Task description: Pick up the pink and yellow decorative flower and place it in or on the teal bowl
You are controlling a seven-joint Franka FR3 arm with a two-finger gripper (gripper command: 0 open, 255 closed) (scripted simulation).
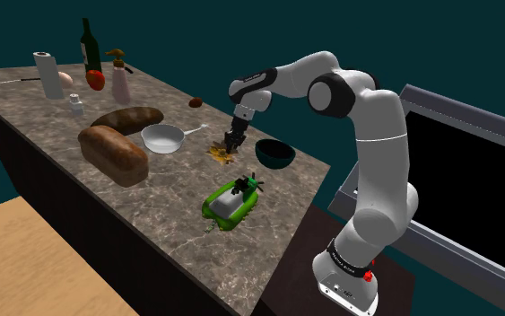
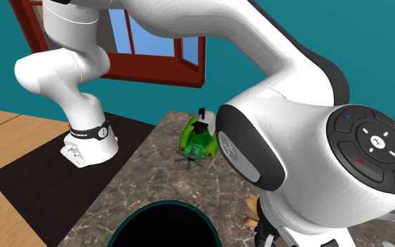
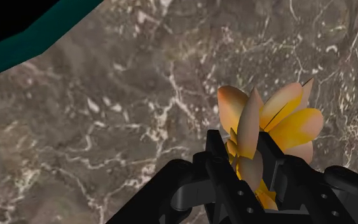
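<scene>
Black gripper (image 3: 244, 151) sat clamped on the orange-yellow flower (image 3: 279, 118) low over the counter (image 3: 107, 127), so the grasp looked done and only carrying it to the teal bowl (image 3: 37, 41) was left

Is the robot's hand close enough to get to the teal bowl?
Probably yes: the gripper, clasping the flower, is right beside the teal bowl, with just bare counter between them.

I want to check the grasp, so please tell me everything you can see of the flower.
The flower has pointed petals, yellow-orange with pinkish-brown tips, spreading like a fan. It sits on the dark marbled counter, close to the teal bowl. The black gripper is down over it, its two fingers clasping the lower petals between them.
</scene>
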